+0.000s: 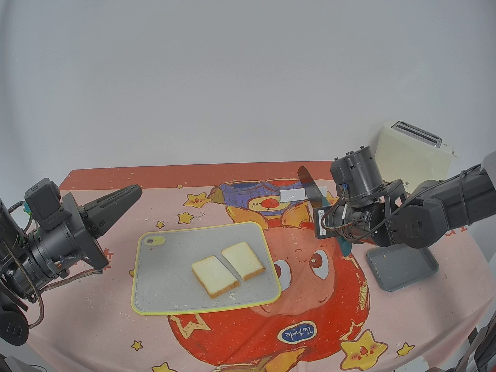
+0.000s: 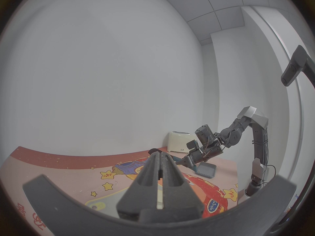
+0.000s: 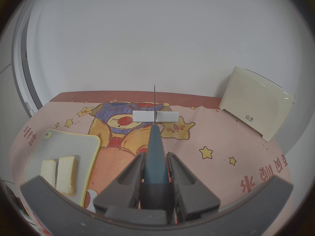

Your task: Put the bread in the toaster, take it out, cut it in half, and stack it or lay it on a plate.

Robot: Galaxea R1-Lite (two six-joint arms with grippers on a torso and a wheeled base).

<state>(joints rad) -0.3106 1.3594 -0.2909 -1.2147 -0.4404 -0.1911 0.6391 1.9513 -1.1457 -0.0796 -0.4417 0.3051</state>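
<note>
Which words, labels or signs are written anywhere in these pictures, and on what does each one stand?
Oval label on the tablecloth: white script, upside down in the head view; not read off.
Dark mark on the toaster: too small.
Red characters on the cloth near the toaster: upside down, unclear.
Red print beside the cutting board: too small.

R gripper [image 3: 156, 156] grips the teal knife [image 3: 154, 141] by the handle, blade edge-on, pointing twd a white label [image 3: 167, 116]. Two bread halves [image 3: 67, 174] lie side by side on the cutting board [image 3: 65, 141]. The toaster [image 3: 256, 112] stands well apart from the board, nr the wall.
</note>
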